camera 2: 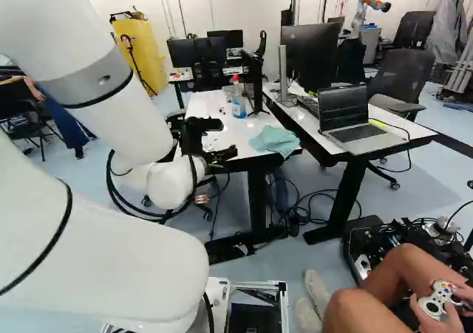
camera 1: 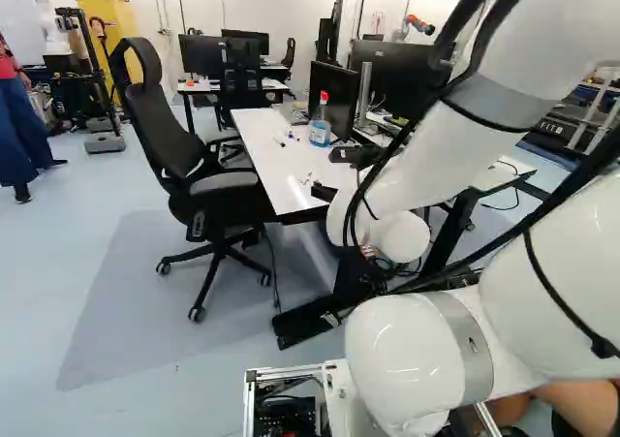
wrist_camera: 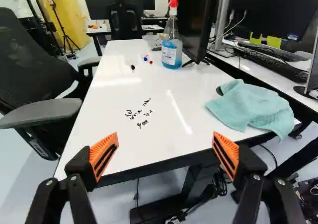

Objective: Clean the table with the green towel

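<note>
Gripper [wrist_camera: 165, 154] open, nothing held. Towel [wrist_camera: 252, 107] first: shift over it, straddle a raised fold, stay off the table edge [wrist_camera: 164, 165], then close.

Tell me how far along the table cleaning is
Nothing looks done yet: black writing marks the white table. Nothing is in hand: the gripper stands open, and the green towel lies bunched at the table's edge. Left, it seems: grasp the towel, wipe off the writing.
</note>
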Robot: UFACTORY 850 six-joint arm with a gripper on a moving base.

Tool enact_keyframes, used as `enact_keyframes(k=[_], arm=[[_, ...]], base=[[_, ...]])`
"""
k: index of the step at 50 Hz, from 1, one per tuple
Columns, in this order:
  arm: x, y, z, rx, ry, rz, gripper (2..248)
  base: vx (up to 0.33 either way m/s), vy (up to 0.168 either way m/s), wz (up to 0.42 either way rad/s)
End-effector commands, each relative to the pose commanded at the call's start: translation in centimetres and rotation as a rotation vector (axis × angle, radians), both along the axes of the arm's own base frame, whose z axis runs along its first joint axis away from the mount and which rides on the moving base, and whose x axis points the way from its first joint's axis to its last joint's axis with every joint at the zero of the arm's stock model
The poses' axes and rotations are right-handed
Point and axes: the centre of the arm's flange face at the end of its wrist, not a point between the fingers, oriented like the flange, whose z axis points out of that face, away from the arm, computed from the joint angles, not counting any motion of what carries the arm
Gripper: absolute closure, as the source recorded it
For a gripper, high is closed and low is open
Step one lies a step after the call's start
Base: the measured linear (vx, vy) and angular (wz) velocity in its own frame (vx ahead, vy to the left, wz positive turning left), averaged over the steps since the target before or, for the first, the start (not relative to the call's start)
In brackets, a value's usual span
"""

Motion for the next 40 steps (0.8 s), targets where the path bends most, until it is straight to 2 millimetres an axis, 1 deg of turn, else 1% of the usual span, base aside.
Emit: enact_keyframes(k=[13,24,40], arm=[[0.9,-0.4,0.1,0.000,0.004,-0.016,3],[1.8,-1.2,0.3,0.000,0.006,-0.041,3],[3.0,-3.0,1.7,-0.002,-0.030,-0.098,3]], base=[[0.000,0.000,0.000],[0.000,0.000,0.000],[0.000,0.000,0.000]])
